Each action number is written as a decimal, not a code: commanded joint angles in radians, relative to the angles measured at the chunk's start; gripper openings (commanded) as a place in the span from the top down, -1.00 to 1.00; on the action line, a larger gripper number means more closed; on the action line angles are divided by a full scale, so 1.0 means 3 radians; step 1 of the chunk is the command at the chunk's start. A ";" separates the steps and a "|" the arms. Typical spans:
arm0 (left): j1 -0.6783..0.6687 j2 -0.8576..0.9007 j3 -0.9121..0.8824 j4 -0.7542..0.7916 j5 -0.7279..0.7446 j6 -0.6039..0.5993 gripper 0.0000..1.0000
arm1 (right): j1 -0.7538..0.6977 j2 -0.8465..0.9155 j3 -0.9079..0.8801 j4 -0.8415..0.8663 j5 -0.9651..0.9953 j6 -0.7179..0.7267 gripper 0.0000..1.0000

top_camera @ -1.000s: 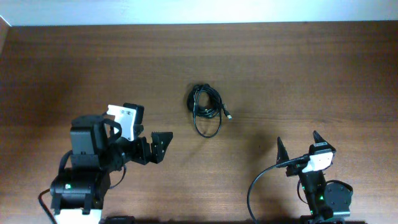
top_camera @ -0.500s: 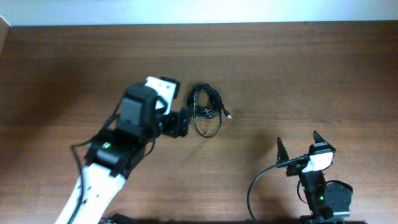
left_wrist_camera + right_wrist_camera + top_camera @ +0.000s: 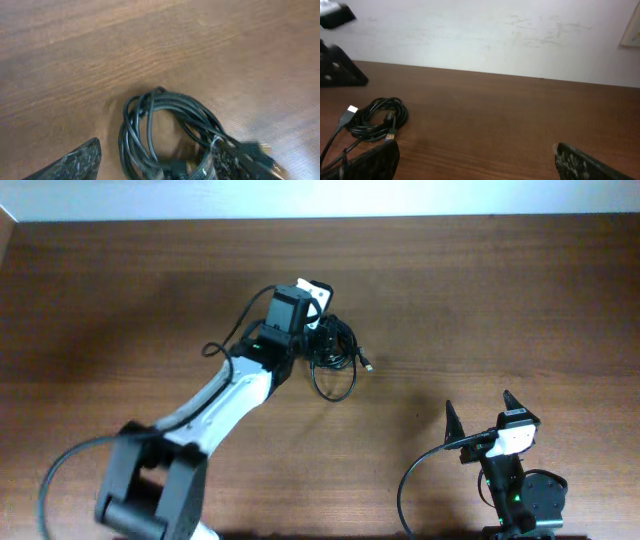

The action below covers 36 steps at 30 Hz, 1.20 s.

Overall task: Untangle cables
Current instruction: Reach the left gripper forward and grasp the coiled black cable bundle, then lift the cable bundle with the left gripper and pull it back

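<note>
Cables: you have all of them coiled in one black bundle (image 3: 336,348) on the desk (image 3: 500,280). One loose loop (image 3: 335,398) trails out of the bundle's near side, and a metal-tipped plug (image 3: 370,366) pokes out on its right.
Left end effector (image 3: 155,155): right above the bundle and released. In your wrist view the fingers (image 3: 75,160) are spread wide, one on each side of the coil, with the cords lying between them. The left-hand tip does not touch the cords; you cannot tell whether the right-hand one does.
Right end effector (image 3: 478,404): released too, fingers apart with nothing between them, parked well away from the bundle, off to its right and nearer the robot's base.
Right wrist view: the bundle lies far off to the left, with a silvery plug end at the bundle's left edge.
</note>
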 commanded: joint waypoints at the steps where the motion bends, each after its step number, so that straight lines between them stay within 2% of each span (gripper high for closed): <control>1: -0.0008 0.0468 0.0041 0.0224 -0.0374 0.0062 -0.40 | -0.0006 -0.0025 -0.0027 0.0003 -0.0022 0.0014 -0.97; 4: -0.0010 0.0678 0.0041 0.0362 -0.0392 0.0062 -0.41 | -0.0006 -0.0025 -0.0027 0.0003 -0.0022 0.0013 -0.97; 7: -0.0001 0.0890 0.0041 0.0426 -0.0392 0.0061 -0.01 | -0.0006 -0.0025 -0.0027 0.0004 -0.0022 0.0013 -0.97; 8: -0.0001 0.0927 0.0041 0.0430 -0.0393 0.0060 0.46 | -0.0006 -0.0025 -0.0027 0.0003 -0.0022 0.0014 -0.97; 9: -0.0001 0.0949 0.0041 0.0399 -0.0392 0.0029 0.80 | -0.0006 -0.0025 -0.0027 0.0003 -0.0022 0.0014 -0.98; 10: -0.0001 0.0951 0.0041 0.0337 -0.0392 -0.0092 1.00 | -0.0006 -0.0025 -0.0027 0.0004 -0.0022 0.0013 -0.97; 14: -0.0001 0.0839 0.0042 0.0120 -0.0393 -0.0168 1.00 | -0.0006 -0.0025 -0.0027 0.0003 -0.0022 0.0014 -0.97; 17: -0.0001 0.0367 0.0042 -0.0582 -0.0392 -0.0642 1.00 | -0.0006 -0.0025 -0.0027 0.0003 -0.0022 0.0013 -0.97; 20: 0.0000 0.0022 0.0042 -0.0992 -0.0393 -0.1137 1.00 | -0.0006 -0.0025 -0.0027 0.0003 -0.0022 0.0014 -0.97; 21: 0.0005 -0.0097 0.0042 -0.1073 -0.0390 -0.1241 0.96 | -0.0006 -0.0025 -0.0027 0.0004 -0.0022 0.0014 -0.97; 22: 0.0005 -0.0173 0.0042 -0.1125 -0.0389 -0.1314 0.49 | -0.0006 -0.0025 -0.0027 0.0004 -0.0022 0.0013 -0.97; 23: 0.0004 -0.0220 0.0042 -0.1148 -0.0390 -0.1325 0.28 | -0.0006 -0.0025 -0.0027 0.0003 -0.0022 0.0014 -0.97; 26: 0.0003 -0.0234 0.0042 -0.1209 -0.0390 -0.1324 -0.04 | -0.0006 -0.0025 -0.0027 0.0004 -0.0022 0.0014 -0.97; 29: 0.0003 -0.0234 0.0042 -0.1231 -0.0392 -0.1322 -0.51 | -0.0006 -0.0025 -0.0027 0.0004 -0.0022 0.0014 -0.97; 30: 0.0003 -0.0234 0.0042 -0.1230 -0.0393 -0.1321 -0.75 | -0.0006 -0.0025 -0.0027 0.0004 -0.0022 0.0013 -0.97; 31: 0.0005 -0.0234 0.0042 -0.1228 -0.0393 -0.1321 -0.83 | -0.0006 -0.0025 -0.0027 0.0004 -0.0022 0.0014 -0.97; 33: 0.0005 -0.0234 0.0042 -0.1219 -0.0392 -0.1240 -0.79 | -0.0006 -0.0025 -0.0027 0.0004 -0.0022 0.0013 -0.97; 36: 0.0005 -0.0228 0.0041 -0.1217 -0.0392 -0.0852 -0.49 | -0.0006 -0.0025 -0.0027 0.0004 -0.0022 0.0013 -0.97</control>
